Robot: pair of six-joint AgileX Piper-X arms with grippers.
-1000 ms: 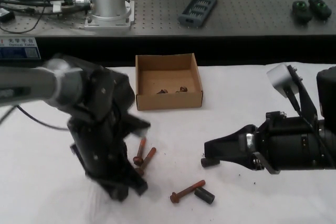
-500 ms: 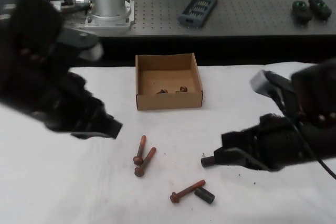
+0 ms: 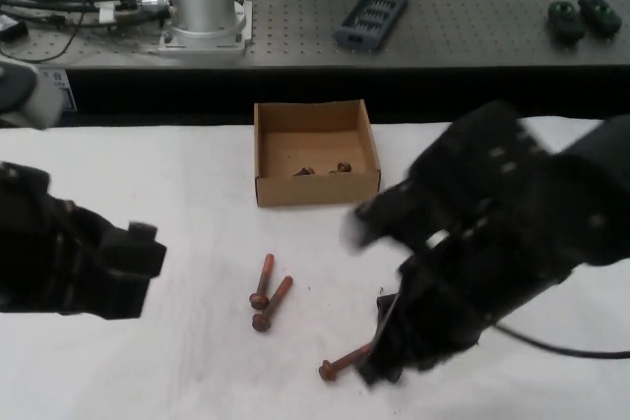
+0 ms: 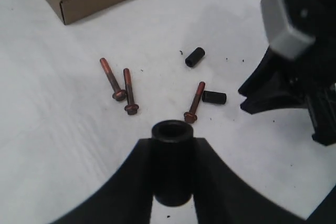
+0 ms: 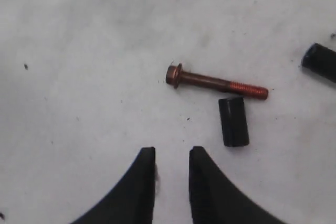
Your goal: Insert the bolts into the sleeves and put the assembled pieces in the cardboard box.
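We have the left gripper (image 4: 172,145) clamped on a short black cylindrical metal sleeve (image 4: 172,182). Its long axis runs crosswise to the fingers and its open bore faces out sideways, towards the wrist camera's side, ready to take a bolt. Over at the right gripper (image 5: 172,151), the fingers stand a narrow gap apart with nothing between them, hanging over the white cloth (image 5: 79,51). Just ahead of those fingertips lies a copper-red flanged steel bolt (image 5: 215,83), flat, its long axis crosswise to the fingers. Its head is nearest the finger line and its threaded tip lies off to the side, beside a loose black sleeve (image 5: 233,121). We judge the bolt light, rigid, smooth and ready to roll, so grip the shank close under the head, leaving the threads free.
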